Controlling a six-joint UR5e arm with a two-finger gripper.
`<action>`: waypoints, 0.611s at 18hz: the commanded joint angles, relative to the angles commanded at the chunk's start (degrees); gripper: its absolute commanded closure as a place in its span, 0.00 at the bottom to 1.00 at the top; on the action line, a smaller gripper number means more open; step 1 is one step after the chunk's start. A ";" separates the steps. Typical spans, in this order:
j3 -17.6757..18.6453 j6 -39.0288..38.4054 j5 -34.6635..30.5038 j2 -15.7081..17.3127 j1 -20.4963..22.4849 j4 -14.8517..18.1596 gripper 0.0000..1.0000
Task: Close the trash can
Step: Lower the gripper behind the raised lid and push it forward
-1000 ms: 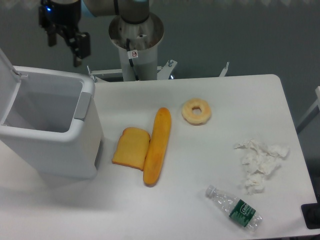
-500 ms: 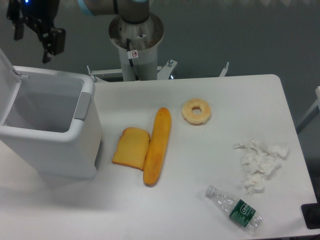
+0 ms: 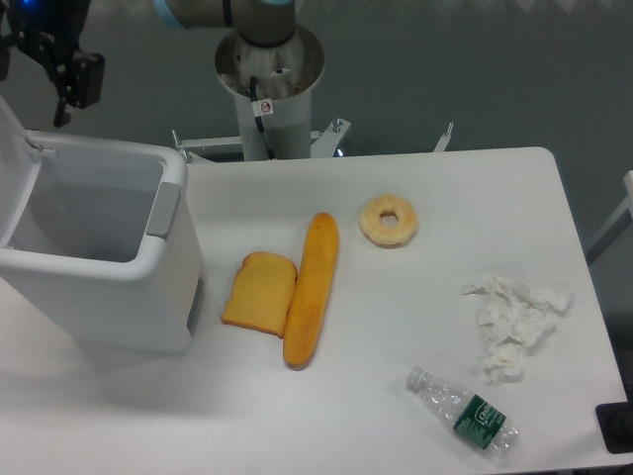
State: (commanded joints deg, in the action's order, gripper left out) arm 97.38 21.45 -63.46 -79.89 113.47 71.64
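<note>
The trash can [image 3: 119,297] is a big white bin at the left of the table. It stands open and its inside looks empty. Its lid [image 3: 14,173] is tilted up at the far left edge of the view. A grey latch [image 3: 164,209] sits on the rim that faces the food. My gripper [image 3: 40,84] hangs in the top left corner, above and behind the bin, close to the top of the raised lid. Its dark fingers [image 3: 81,79] stand apart with nothing between them; the left one is cut off by the frame edge.
A slice of bread [image 3: 260,291] and a long baguette [image 3: 312,287] lie just right of the bin. Farther right lie a doughnut [image 3: 388,220], crumpled tissue [image 3: 514,322] and a plastic bottle [image 3: 465,410]. The robot's base column [image 3: 269,79] rises behind the table.
The gripper has travelled left and slightly up, from over the bin's back right corner to the top left corner near the lid. Nothing on the table moved.
</note>
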 joint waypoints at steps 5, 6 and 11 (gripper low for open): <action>-0.44 -1.94 -0.17 -1.23 -0.62 -2.37 0.00; -0.79 -2.03 -0.35 -1.58 -0.62 -2.38 0.00; -1.58 -1.85 -1.93 -1.50 -0.27 -2.38 0.00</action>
State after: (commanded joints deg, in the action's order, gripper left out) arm 95.80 19.60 -65.39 -81.39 113.20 69.26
